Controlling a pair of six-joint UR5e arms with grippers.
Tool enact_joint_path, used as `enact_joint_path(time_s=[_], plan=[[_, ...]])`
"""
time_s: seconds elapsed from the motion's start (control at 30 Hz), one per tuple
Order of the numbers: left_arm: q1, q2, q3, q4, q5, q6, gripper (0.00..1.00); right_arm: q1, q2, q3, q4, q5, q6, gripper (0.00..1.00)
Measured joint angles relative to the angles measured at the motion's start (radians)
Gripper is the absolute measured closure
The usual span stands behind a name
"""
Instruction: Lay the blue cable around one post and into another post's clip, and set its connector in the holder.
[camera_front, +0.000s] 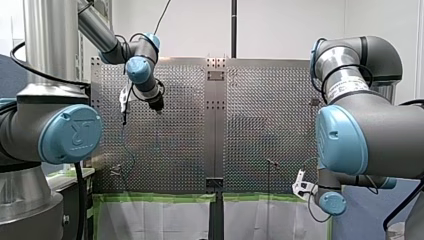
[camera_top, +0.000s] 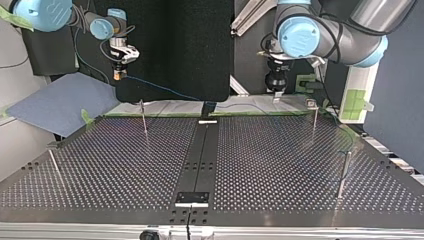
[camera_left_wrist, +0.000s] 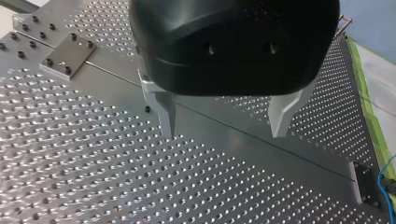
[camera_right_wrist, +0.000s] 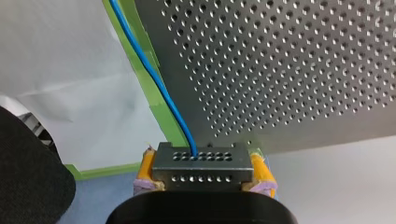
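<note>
My right gripper (camera_right_wrist: 201, 171) clamps the connector (camera_right_wrist: 201, 163) between yellow pads (camera_right_wrist: 147, 169); it is a dark grey block with two rows of holes, held level in the air; the blue cable (camera_right_wrist: 154, 77) leaves its far face; in the top view it sags toward four o'clock; thin posts (camera_top: 143, 117) stand upright.

Bare grey metal for the perforated table (camera_right_wrist: 303, 70), satin with a soft sheen. Smooth, slightly glossy plastic sheath on the blue cable (camera_right_wrist: 154, 77). Matt dark-grey plastic, by the look, for the connector (camera_right_wrist: 201, 165). Matt, rubbery yellow pads (camera_right_wrist: 260, 169) on my right gripper (camera_right_wrist: 203, 161), rough at the edges. Glossy black shell and pale brushed-metal fingers (camera_left_wrist: 164, 109) on my left gripper (camera_left_wrist: 224, 133). Matt green tape (camera_right_wrist: 109, 170); matt, creased white sheet (camera_right_wrist: 56, 74), paper or cloth not to be told. Thin posts (camera_top: 143, 116) of shiny metal
</note>
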Motion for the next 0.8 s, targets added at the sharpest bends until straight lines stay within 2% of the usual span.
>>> enact_joint_path(time_s=[0.2,0.43,0.53,0.67,0.8], plan=[[-0.051,-0.051,0.0,0.051,-0.042,-0.025,0.0,0.005,-0.018,0.025,-0.016,-0.01,-0.003,1.0],[-0.113,-0.113,0.0,0.113,-0.013,-0.029,0.0,0.007,-0.072,0.064,-0.022,-0.011,-0.002,1.0],[-0.142,-0.142,0.0,0.142,-0.004,-0.021,0.0,0.007,-0.099,0.075,-0.017,-0.009,0.006,1.0],[-0.181,-0.181,-0.001,0.181,0.008,-0.006,0.0,0.008,-0.131,0.079,-0.018,-0.006,0.032,1.0],[-0.216,-0.216,0.0,0.216,0.021,-0.001,0.0,0.009,-0.139,0.079,-0.02,-0.006,0.045,1.0]])
